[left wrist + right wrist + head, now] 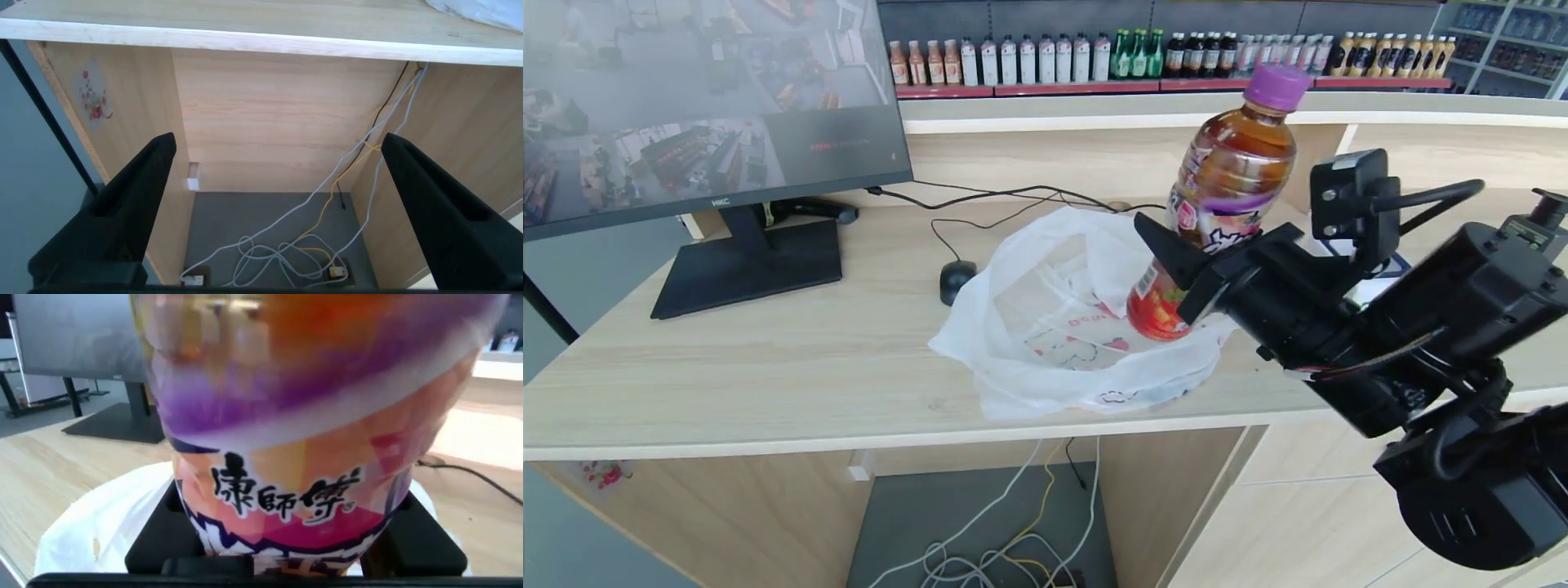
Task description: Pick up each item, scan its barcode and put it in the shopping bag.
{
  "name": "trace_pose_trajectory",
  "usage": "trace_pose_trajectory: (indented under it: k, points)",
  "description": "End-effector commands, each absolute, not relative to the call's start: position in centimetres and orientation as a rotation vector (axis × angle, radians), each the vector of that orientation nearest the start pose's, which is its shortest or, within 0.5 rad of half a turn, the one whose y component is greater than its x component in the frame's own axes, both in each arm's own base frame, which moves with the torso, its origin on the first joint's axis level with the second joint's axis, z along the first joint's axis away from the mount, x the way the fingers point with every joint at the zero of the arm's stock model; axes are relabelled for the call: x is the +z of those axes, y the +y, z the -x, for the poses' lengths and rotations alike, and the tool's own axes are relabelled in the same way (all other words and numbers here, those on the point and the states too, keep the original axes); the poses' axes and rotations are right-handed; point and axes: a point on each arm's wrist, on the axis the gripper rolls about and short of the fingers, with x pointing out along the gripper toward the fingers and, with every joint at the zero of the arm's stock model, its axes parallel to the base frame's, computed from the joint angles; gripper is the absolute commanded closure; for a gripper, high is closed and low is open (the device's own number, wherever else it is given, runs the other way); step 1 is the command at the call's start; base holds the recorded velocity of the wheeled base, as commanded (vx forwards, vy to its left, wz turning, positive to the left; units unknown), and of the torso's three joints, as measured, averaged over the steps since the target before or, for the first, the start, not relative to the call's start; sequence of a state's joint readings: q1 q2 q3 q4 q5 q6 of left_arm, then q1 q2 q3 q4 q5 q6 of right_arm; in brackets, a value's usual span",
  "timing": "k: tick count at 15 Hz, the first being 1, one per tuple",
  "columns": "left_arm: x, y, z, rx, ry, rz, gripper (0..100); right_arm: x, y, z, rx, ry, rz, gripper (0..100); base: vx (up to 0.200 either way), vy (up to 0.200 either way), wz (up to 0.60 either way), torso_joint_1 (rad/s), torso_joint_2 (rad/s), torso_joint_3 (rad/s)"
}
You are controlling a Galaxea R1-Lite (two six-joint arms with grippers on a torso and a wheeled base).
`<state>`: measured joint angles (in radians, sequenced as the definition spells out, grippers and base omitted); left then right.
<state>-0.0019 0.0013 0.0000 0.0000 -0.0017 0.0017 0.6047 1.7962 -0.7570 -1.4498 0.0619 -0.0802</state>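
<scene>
Nearest us, the right gripper [1176,273] pinches the bottle [1233,171] low on its body; from the right wrist we see its dark fingers [155,543] pressed on either side of the label. The bottle is tilted, purple cap up and leaning to the far right, red base down over the right side of the bag [1054,327]. Whether the base touches the plastic we cannot tell, as the gripper hides that spot. The bag lies open and crumpled on the counter [768,359], close to its near edge, with a mouse [956,279] just beyond its far left side and a monitor [686,106] farther left. The left gripper [278,139] hangs low before the counter's near edge, fingers spread wide apart, facing the cables [310,237] under the counter.
</scene>
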Motion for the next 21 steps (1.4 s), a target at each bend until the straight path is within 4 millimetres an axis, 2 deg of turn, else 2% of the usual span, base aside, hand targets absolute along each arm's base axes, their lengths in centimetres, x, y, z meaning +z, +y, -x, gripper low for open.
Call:
trace_pose_trajectory:
  k: [1, 5, 6, 8, 11, 14, 18, 21]
  points:
    - [7.6, 0.0, 2.3, -0.003, 0.002, -0.002, 0, 23.1, 19.7, -26.5, 0.647, -0.421, -0.045, 100, 0.0, 0.0, 0.0, 0.0, 0.0, 0.0]
    - [7.6, 0.0, 2.3, -0.003, 0.002, -0.002, 0, 24.2, 22.0, -28.1, 0.633, -0.384, -0.048, 100, 0.0, 0.0, 0.0, 0.0, 0.0, 0.0]
    - [7.6, 0.0, 2.3, -0.003, 0.002, -0.002, 0, 24.4, 22.8, -29.1, 0.619, -0.384, -0.06, 100, 0.0, 0.0, 0.0, 0.0, 0.0, 0.0]
    - [7.6, 0.0, 2.3, -0.003, 0.002, -0.002, 0, 24.1, 25.3, -30.0, 0.659, -0.378, -0.112, 100, 0.0, 0.0, 0.0, 0.0, 0.0, 0.0]
    - [7.6, 0.0, 2.3, -0.003, 0.002, -0.002, 0, 23.8, 27.0, -32.1, 0.658, -0.359, -0.109, 100, 0.0, 0.0, 0.0, 0.0, 0.0, 0.0]
    - [7.6, 0.0, 2.3, -0.003, 0.002, -0.002, 0, 23.1, 27.6, -34.0, 0.647, -0.306, -0.089, 100, 0.0, 0.0, 0.0, 0.0, 0.0, 0.0]
    - [7.6, 0.0, 2.3, -0.003, 0.002, -0.002, 0, 20.4, 27.9, -36.0, 0.636, -0.215, -0.1, 100, 0.0, 0.0, 0.0, 0.0, 0.0, 0.0]
    - [7.6, 0.0, 2.3, -0.003, 0.002, -0.002, 0, 19.6, 27.6, -36.7, 0.623, -0.2, -0.092, 100, 0.0, 0.0, 0.0, 0.0, 0.0, 0.0]
